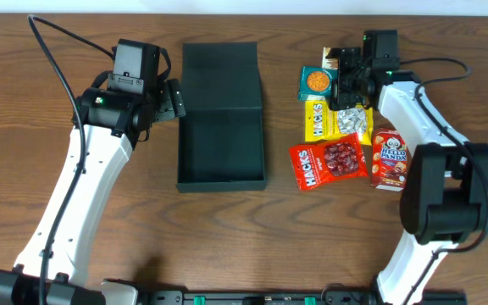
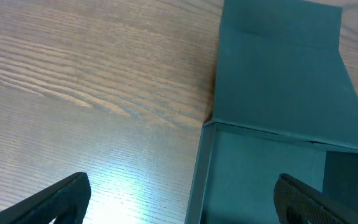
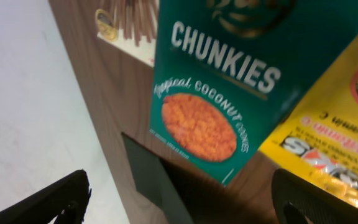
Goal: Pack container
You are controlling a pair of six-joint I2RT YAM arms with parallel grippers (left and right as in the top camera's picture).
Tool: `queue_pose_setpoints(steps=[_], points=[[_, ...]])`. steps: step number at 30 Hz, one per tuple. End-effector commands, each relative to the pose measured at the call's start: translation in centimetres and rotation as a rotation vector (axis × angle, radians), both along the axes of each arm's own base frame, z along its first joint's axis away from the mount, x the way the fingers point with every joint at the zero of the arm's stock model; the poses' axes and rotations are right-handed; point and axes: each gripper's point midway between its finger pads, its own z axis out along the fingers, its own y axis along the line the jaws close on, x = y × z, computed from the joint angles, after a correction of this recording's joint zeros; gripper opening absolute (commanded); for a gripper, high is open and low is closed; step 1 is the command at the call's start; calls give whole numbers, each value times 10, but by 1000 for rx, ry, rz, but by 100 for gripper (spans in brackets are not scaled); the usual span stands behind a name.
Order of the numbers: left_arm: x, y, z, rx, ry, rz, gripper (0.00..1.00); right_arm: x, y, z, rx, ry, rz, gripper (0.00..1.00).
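Observation:
The container [image 1: 221,135], a dark green-black box with its flap lid folded open toward the far side, lies at table centre; its interior looks empty. It also shows in the left wrist view [image 2: 272,155]. My left gripper [image 1: 173,98] is open and empty, hovering at the box's left wall [image 2: 179,202]. My right gripper [image 1: 343,80] is open and empty above a teal Chunkies cookie box [image 1: 316,82], which fills the right wrist view [image 3: 229,81]. A yellow Hacks packet [image 1: 317,119] also shows in the right wrist view [image 3: 334,143].
Right of the container lie a red Hacks packet [image 1: 327,161], the yellow Hacks packet [image 1: 353,121], a red Hello Panda box [image 1: 389,158] and a stick-snack box [image 3: 129,25] behind the Chunkies box. The table's far edge [image 3: 73,81] is close to my right gripper.

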Motion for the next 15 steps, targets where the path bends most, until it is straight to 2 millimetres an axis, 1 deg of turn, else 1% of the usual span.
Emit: queue_pose_setpoints(steps=[1,10,15], points=[[1,5,-1,17,2,19,95,7,-15,-3,-5,-2,-33,93],[1,5,-1,18,3,19,95,6,-18,-27,-22,39,-26,94],[1,5,-1,18,3,19,95,4,-21,-42,-22,67,-32,92]])
